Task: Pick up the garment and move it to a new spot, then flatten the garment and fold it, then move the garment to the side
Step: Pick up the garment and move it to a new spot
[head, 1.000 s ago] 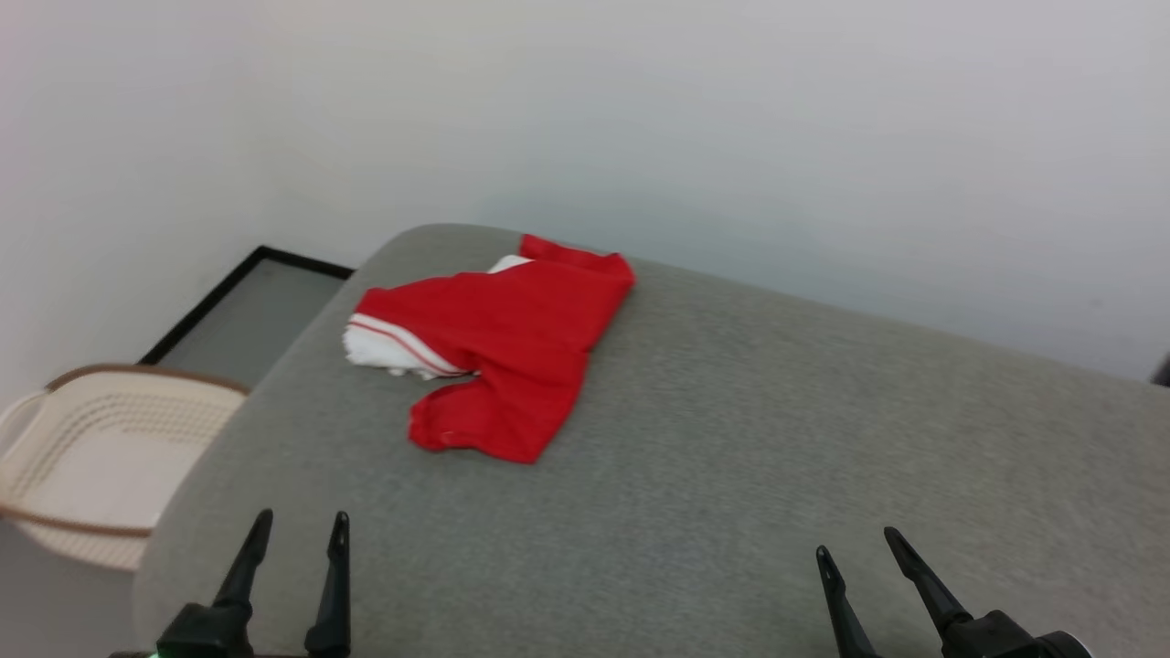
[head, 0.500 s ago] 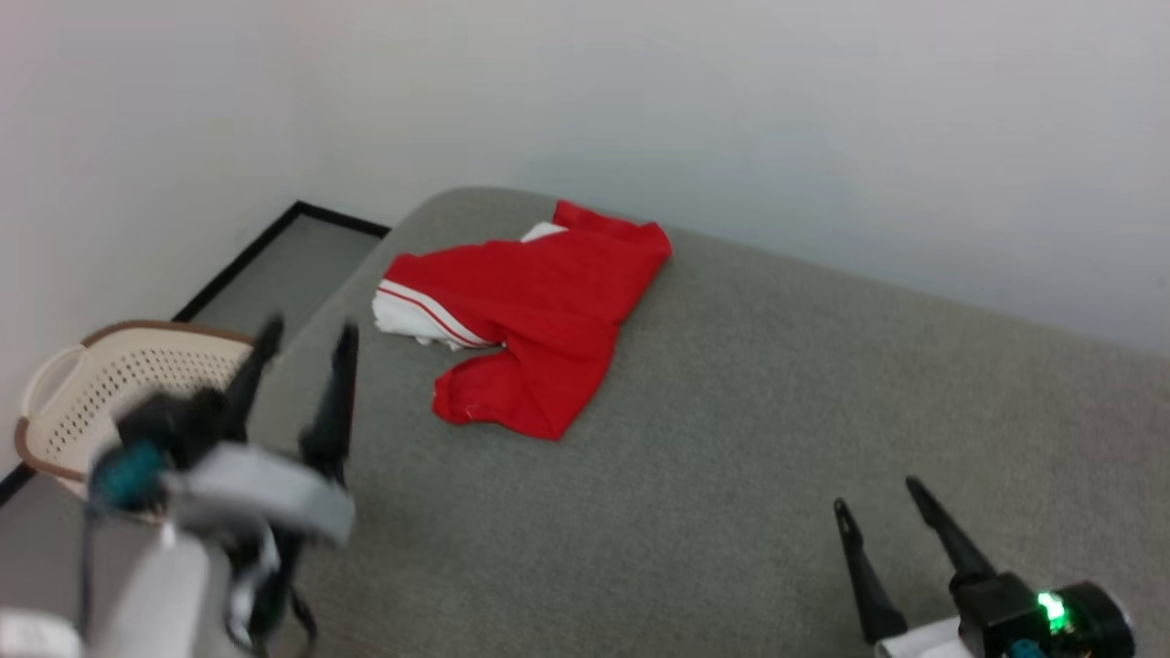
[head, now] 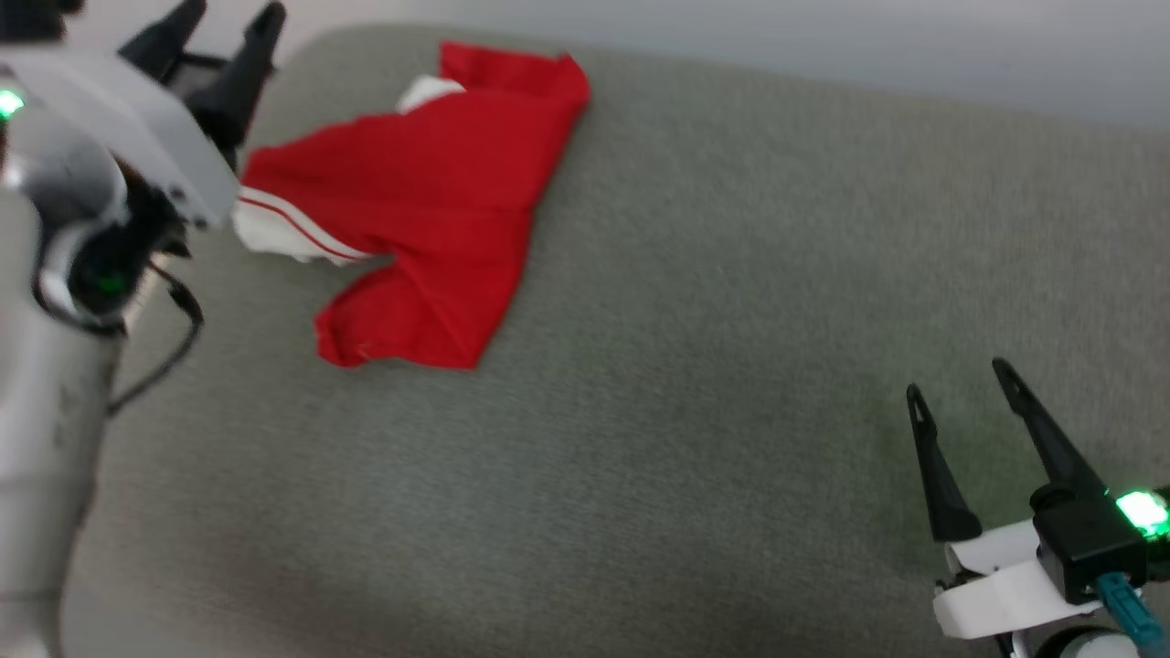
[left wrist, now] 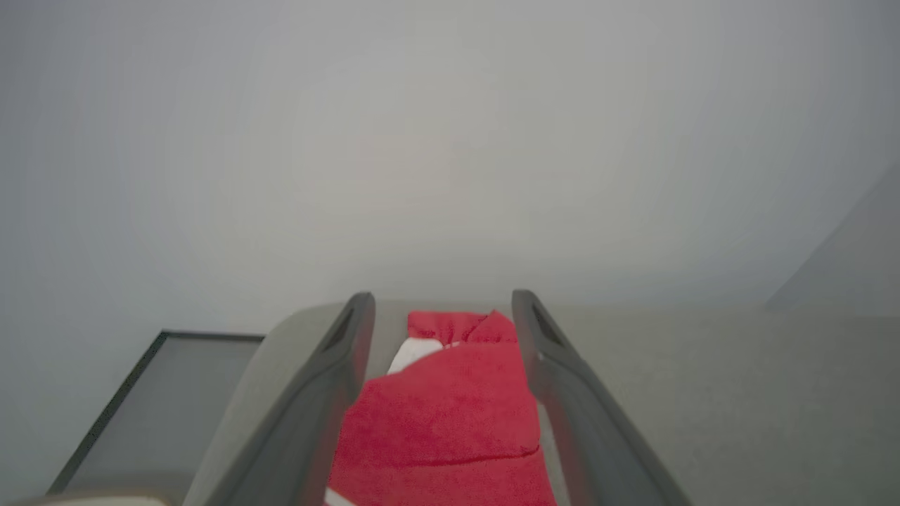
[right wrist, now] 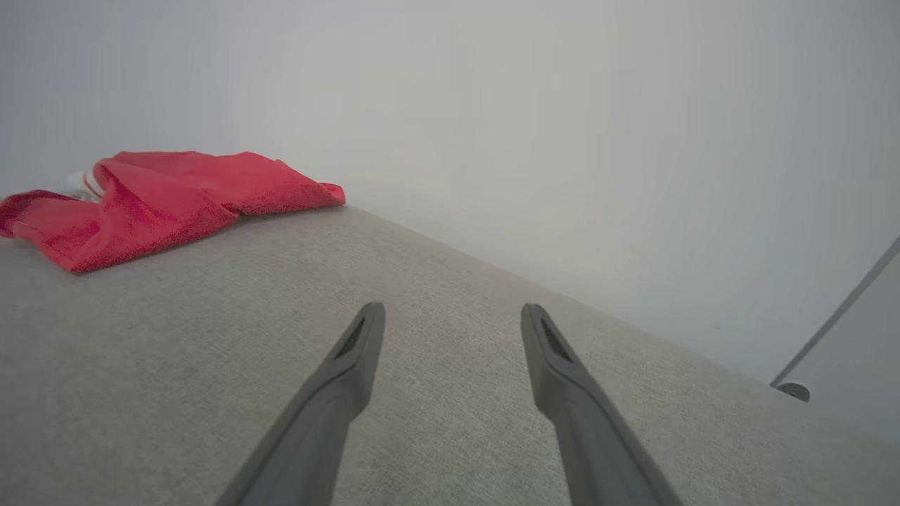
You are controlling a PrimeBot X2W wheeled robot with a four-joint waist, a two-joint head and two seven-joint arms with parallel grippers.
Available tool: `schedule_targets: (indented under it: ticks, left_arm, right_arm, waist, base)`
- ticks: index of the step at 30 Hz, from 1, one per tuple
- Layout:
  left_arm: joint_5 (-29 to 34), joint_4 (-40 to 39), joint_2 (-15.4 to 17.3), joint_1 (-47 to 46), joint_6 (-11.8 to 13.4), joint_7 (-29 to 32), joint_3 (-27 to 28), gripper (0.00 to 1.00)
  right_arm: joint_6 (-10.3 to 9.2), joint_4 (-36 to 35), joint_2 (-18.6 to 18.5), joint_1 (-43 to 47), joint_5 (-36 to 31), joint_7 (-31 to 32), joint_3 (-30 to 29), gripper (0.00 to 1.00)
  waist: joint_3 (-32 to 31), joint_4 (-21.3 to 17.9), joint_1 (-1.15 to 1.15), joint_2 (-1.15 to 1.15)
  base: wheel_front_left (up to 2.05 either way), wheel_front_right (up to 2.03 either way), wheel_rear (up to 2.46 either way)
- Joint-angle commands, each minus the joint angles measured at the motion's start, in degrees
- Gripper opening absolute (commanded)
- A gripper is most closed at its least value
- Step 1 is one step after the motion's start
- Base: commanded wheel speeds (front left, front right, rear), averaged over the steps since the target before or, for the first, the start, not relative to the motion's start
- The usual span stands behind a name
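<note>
Red and crumpled, the garment [head: 430, 192] lies at eleven o'clock on the grey table top, my left pincer [head: 233, 14] spread wide near it, right pincer [head: 958, 379] wide at four o'clock; pickup not begun, so I'd next lower and pinch cloth.

**Red on Grey**

Plain bright red garment [head: 430, 192], white sleeve with thin red stripes on its left side. Under the garment, flecked grey fabric surface [head: 686, 384]. Left of the garment, black-fingered left gripper [head: 230, 16] on pale grey housing; far right of it, black-fingered right gripper [head: 958, 379], white mount, green light [head: 1138, 512].
</note>
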Motion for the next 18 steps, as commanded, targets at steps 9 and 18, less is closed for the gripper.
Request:
schedule_targets:
  ticks: [9, 18]
  left_arm:
    - [-4.59, 16.54, 2.56, -13.33, -0.07, 17.59, -7.53, 1.0]
    - [-5.42, 28.37, 2.71, -19.65, 1.17, 33.26, -11.39, 1.0]
  right_arm:
    - [-0.04, -6.4, -1.89, -2.48, 0.4, 2.82, 0.84, 1.0]
    - [-0.04, -11.3, -2.68, -2.38, 1.43, 5.7, 0.93, 1.0]
  waist:
    - [15.99, -9.36, 0.0, 0.0]
    - [20.24, -11.3, 0.0, 0.0]
  base:
    - [0.0, 0.0, 0.0]
    - [0.0, 0.0, 0.0]
